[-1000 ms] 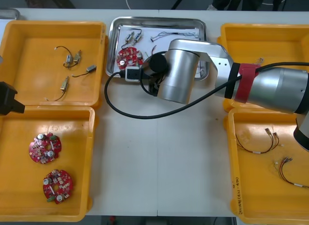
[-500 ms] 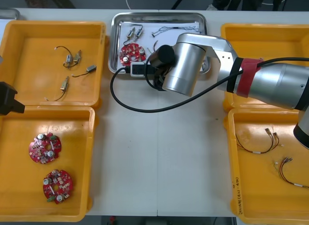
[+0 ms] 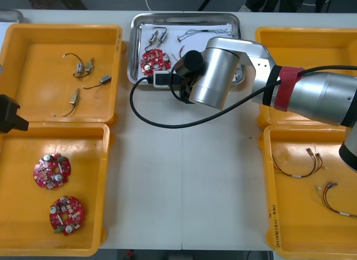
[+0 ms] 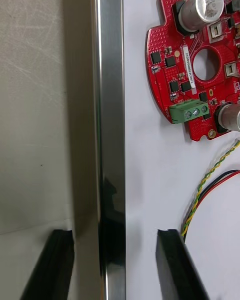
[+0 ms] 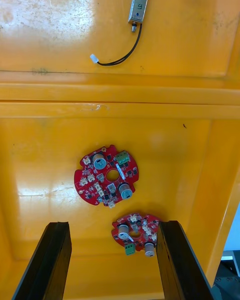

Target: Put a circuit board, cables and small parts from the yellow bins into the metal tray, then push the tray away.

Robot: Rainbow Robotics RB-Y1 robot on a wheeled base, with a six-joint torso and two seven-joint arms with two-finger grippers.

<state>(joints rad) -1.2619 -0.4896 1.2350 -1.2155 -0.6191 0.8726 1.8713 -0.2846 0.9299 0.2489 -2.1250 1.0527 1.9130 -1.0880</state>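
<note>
Over the last second the metal tray (image 3: pixel 184 15) has slid toward the top of the frame. My right arm (image 3: pixel 217 70) has followed it up, and the gap between the tray's upper rim and the far edge of the bench (image 3: pixel 184 187) has narrowed.

In the right wrist view the right jaws are spread wide and grasp nothing. They straddle the tray's near rim (image 4: pixel 111 104), one finger (image 4: pixel 57 265) on the bench side and the other (image 4: pixel 172 265) over the white inside. I read that as the shove being made against that rim.

The tray sits upper centre, between the yellow bins (image 3: pixel 33 31). It carries a circuit board (image 3: pixel 155 60), a red and yellow cable (image 4: pixel 215 175) just beside the board, and a small metal part (image 3: pixel 158 37). So I judge the loading finished and the push well under way, with little travel left.

My left arm (image 3: pixel 10 114) is parked at the left edge, the left jaws released over the two boards (image 5: pixel 107 176) in the lower left bin.
</note>
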